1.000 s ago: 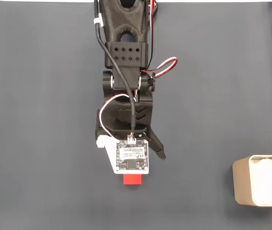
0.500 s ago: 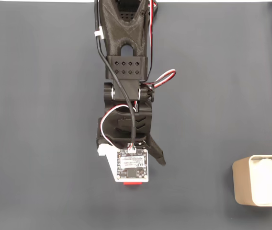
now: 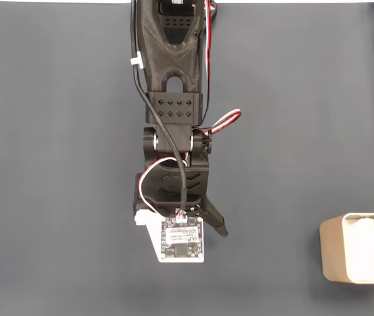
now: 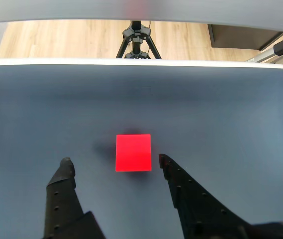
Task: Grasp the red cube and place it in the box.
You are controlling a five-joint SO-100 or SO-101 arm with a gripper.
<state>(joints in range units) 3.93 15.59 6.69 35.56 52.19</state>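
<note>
Red cube (image 4: 133, 152) sits on the dark grey mat (image 4: 241, 119), in the wrist view just ahead of the gripper (image 4: 115, 163), slightly right of centre between the tips and very near the right finger (image 4: 181, 184). Main risk as I see it: the descent clips the cube's right edge with that finger and shoves or rotates it instead of straddling it; a small shift toward the right in that view before dropping would likely fix it. Second risk: closing too high, so the tips pinch only the top edge and the cube pops out. Jaws are spread wide, wider than the cube, holding nothing and touching nothing I can make out. In the fixed view the arm (image 3: 174, 99) hangs straight over the mat, and the box (image 3: 335, 253) sits well apart at the lower right edge, white lining inside, so a long carry follows the grasp
</note>
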